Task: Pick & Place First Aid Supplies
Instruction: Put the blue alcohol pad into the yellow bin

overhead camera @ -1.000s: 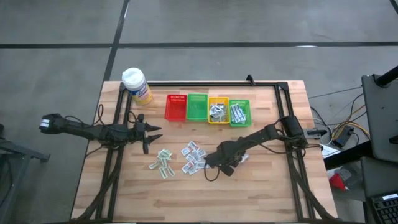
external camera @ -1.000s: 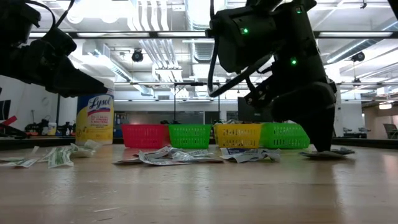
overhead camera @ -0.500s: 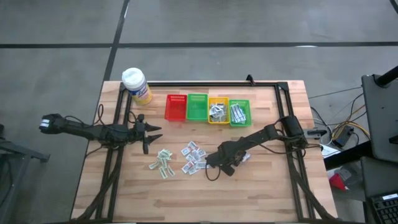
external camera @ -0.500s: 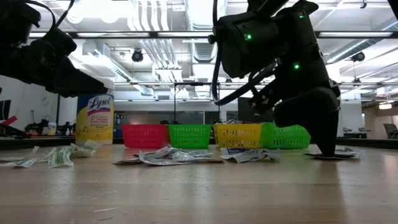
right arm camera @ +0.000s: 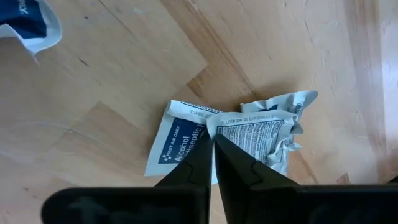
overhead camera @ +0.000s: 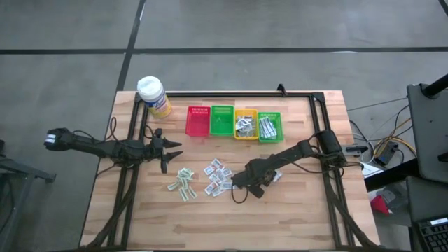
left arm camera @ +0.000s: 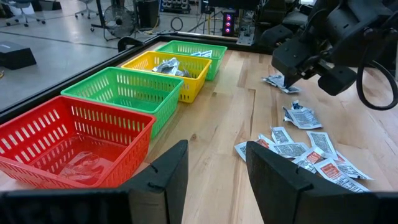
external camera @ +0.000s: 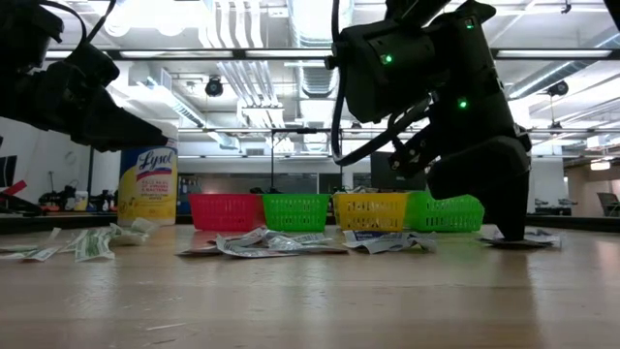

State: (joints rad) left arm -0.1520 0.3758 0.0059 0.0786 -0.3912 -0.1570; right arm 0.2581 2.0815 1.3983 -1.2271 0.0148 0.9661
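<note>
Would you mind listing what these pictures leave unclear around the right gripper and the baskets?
- Right gripper, shut on the packets: right wrist view, the fingers cover the pinch, so one packet or two is unclear.
- High view: the right arm hides that gripper's tip; packet print too small to read.
- Red basket: left wrist view, contents too dim to identify.
- Low view: basket walls hide what is inside.

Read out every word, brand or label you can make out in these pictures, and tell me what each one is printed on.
"Lysol": on the yellow bottle at the table's back corner.
"FIRST AID ONLY" and "Alcohol": on the blue-and-white packet under the right gripper.
Crumpled packet beside it: fine black print, too small to read.
Loose packets mid-table: print too small to read.
Baskets: no text visible.
</note>
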